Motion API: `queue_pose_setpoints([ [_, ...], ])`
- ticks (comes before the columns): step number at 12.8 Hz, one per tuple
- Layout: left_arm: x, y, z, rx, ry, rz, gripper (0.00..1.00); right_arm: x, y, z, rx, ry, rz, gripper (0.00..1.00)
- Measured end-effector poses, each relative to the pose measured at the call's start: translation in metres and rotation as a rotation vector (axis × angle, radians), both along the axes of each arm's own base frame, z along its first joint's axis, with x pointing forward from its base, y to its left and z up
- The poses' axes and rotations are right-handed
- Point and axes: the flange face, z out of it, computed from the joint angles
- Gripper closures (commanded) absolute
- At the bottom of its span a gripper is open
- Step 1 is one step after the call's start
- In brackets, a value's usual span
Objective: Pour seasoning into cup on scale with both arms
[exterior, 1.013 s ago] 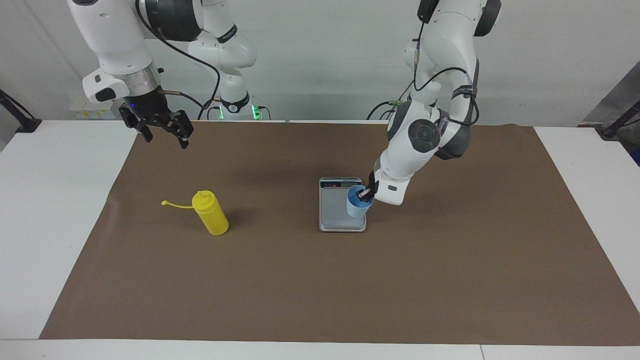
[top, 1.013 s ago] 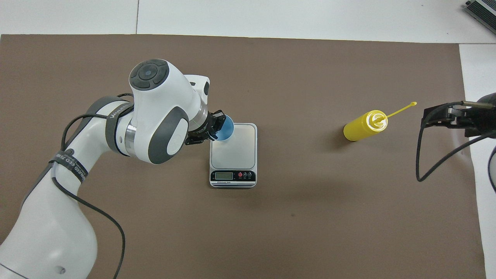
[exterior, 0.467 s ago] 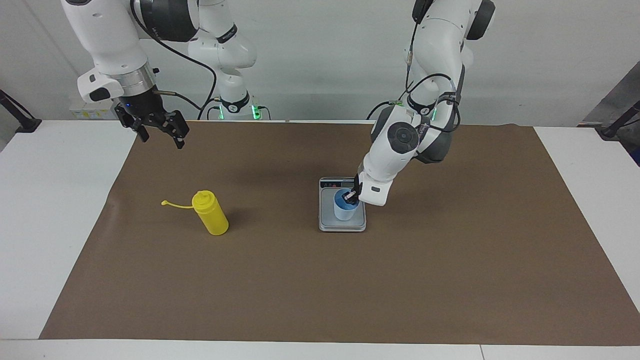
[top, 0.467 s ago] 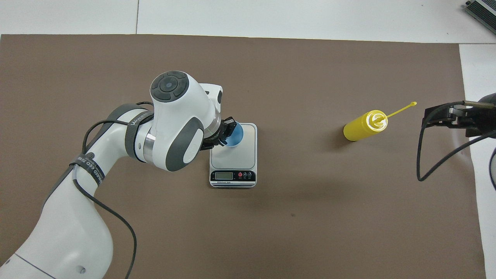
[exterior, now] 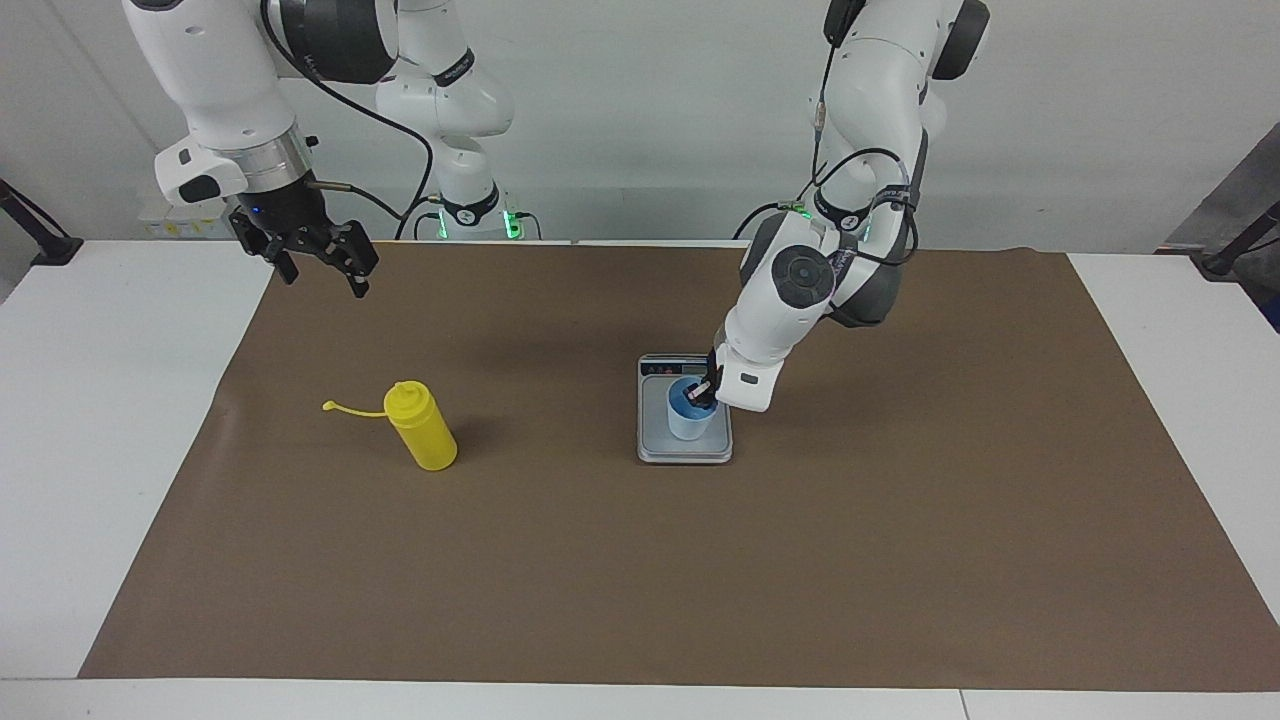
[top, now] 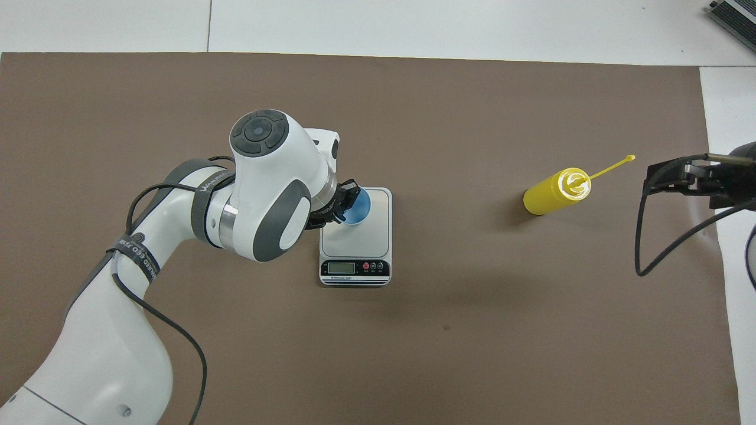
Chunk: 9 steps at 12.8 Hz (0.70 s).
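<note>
light blue cup [exterior: 690,422] upright on the scale [exterior: 655,448], at the platform's left-arm side. left gripper [exterior: 703,392] clamped on the cup's rim, one finger inside, one outside. yellow squeeze bottle [exterior: 423,428] stands on the brown mat [exterior: 640,560] toward the right arm's end, well apart from the scale — tip strap pointing out to that end. right gripper [exterior: 320,268] waits in the air over the mat's right edge, fingers apart, nothing held.
</note>
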Motion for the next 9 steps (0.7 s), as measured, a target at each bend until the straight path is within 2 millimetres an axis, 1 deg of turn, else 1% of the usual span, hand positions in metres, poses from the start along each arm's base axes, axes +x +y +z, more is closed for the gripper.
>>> queue_pose_setpoints([
  [2, -0.0001, -0.0003, 0.0000, 0.004, -0.003, -0.004, 0.83, 0.0000, 0.0001, 0.0001, 0.000, 0.000, 0.000, 0.00],
  [3, -0.0005, -0.0006, 0.0001, 0.009, -0.008, -0.010, 0.65, 0.0002, 0.0001, 0.0002, 0.000, -0.002, 0.000, 0.00],
  [4, -0.0008, 0.0007, -0.0023, 0.020, -0.009, -0.015, 0.56, 0.0003, 0.0003, 0.0003, 0.000, -0.003, 0.005, 0.00],
  [6, -0.0008, 0.0031, -0.0050, 0.031, -0.010, -0.018, 0.48, 0.0017, 0.0007, 0.0013, -0.002, -0.015, 0.033, 0.00],
  [9, 0.0008, 0.0039, -0.0022, 0.038, -0.017, -0.022, 0.45, 0.0040, 0.0012, -0.0021, -0.003, -0.030, 0.080, 0.00],
])
